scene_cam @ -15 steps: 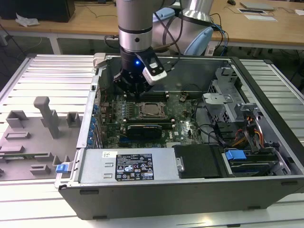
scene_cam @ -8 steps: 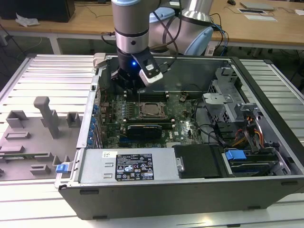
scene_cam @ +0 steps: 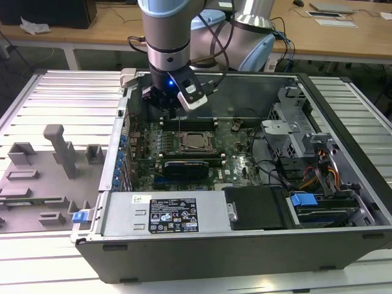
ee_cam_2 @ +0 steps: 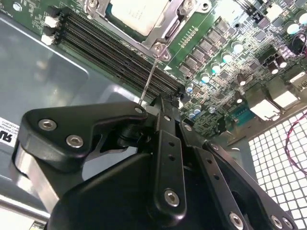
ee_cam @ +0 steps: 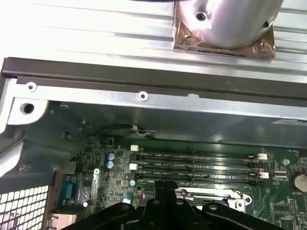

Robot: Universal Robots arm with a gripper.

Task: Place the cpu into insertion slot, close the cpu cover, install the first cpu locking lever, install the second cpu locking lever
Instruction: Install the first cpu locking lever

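Inside the open computer case (scene_cam: 184, 257), the gripper (ee_cam_2: 165, 101), pinched narrow, hangs over black memory slots (ee_cam_2: 115, 50) beside the insertion slot (scene_cam: 185, 142), where the cpu (ee_cam_2: 130, 13) lies under the cpu cover (ee_cam_2: 152, 37), a thin locking lever (ee_cam_2: 149, 79) reaching its tip; the power supply's label (scene_cam: 174, 215) is unreadable.

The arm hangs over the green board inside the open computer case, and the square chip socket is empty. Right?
Not quite: it is filled. The second wrist view shows the cpu seated there, framed by the cpu cover. The arm does hang over the green board in the open case.
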